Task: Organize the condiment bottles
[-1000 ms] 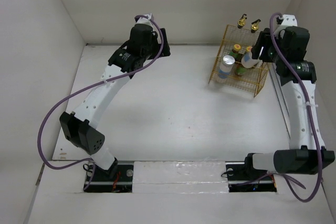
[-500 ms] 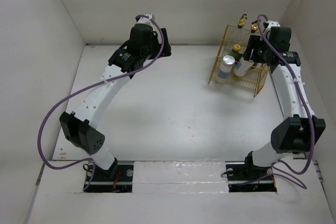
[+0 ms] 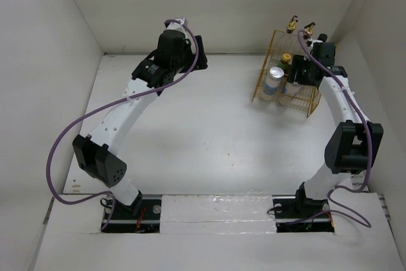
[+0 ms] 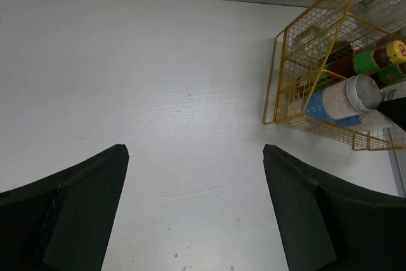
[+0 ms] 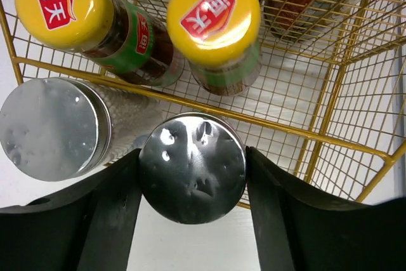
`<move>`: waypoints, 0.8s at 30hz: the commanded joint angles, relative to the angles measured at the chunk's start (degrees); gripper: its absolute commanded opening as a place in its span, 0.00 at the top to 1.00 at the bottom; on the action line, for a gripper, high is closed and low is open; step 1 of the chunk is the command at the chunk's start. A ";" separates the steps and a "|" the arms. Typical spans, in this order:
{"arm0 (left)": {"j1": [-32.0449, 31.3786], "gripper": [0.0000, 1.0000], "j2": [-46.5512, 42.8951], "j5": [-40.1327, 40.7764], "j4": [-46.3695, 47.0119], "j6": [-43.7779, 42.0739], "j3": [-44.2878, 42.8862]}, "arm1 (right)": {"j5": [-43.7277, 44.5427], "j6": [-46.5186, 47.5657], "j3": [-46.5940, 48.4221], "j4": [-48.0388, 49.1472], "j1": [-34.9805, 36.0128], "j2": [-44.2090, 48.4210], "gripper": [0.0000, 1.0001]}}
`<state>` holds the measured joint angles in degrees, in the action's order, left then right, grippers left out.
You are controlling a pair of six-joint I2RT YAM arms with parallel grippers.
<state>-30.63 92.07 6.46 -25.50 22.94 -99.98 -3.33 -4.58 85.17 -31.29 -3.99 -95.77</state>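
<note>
In the right wrist view my right gripper (image 5: 191, 153) is opening around a silver-lidded shaker (image 5: 190, 179), one finger on each side of its lid. It hangs at the front wire of the yellow rack (image 5: 304, 134). A second shaker (image 5: 51, 125) stands just left of it. Two yellow-capped sauce bottles (image 5: 60, 4) (image 5: 212, 17) stand behind them inside the rack. From above, the right gripper (image 3: 303, 71) sits over the rack (image 3: 261, 85). My left gripper (image 4: 195, 149) is open and empty over bare table near the back wall (image 3: 193, 52).
Two taller bottles with dark and gold tops (image 3: 292, 26) (image 3: 309, 30) rise at the back of the rack, close to the back wall. The right side wall runs close beside the rack and the right arm. The left wrist view shows the rack (image 4: 279, 74) to the right.
The right arm has come down with the shaker, bringing it to the rack beside the other shaker. The left jaws have opened slightly wider; that arm stays in place.
</note>
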 commanded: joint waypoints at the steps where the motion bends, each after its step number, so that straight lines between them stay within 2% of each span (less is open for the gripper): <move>1: 0.05 0.17 -1.46 -0.22 1.77 -0.26 0.14 | 1.14 -0.34 0.70 5.01 0.91 1.37 0.44; 2: 0.05 0.15 -1.46 -0.83 1.77 -0.26 0.14 | 1.14 -0.34 1.57 5.01 0.91 1.37 0.28; 4: 0.05 0.14 -1.46 -0.83 1.77 0.26 0.75 | 1.14 -0.34 2.89 3.00 1.61 1.37 0.15; 5: 0.05 0.14 -1.46 -1.44 1.77 0.26 0.76 | 1.66 -0.34 4.03 2.38 1.62 2.33 0.04; 6: 0.05 0.13 -1.46 -1.45 1.77 0.26 0.76 | 2.53 -0.34 4.57 1.85 2.22 3.21 0.00; 13: 0.05 0.10 -2.59 -3.11 3.08 0.79 0.76 | 7.99 -0.87 5.10 1.84 8.20 15.68 0.00; 16: 0.05 0.09 -3.82 -3.65 4.13 2.02 1.28 | 7.99 -0.87 3.09 3.77 12.94 23.15 0.00; 21: 0.05 0.07 -9.35 -4.26 7.03 3.87 3.99 | 0.97 -0.25 -4.56 12.82 22.16 34.32 0.00; 24: 0.05 0.05 -15.05 -4.79 10.90 5.36 8.04 | 0.43 -0.25 -7.20 12.83 27.78 36.62 0.00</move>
<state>-30.63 85.06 2.76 -20.97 26.39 -94.00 -1.02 -4.80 80.73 -21.89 20.05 -58.54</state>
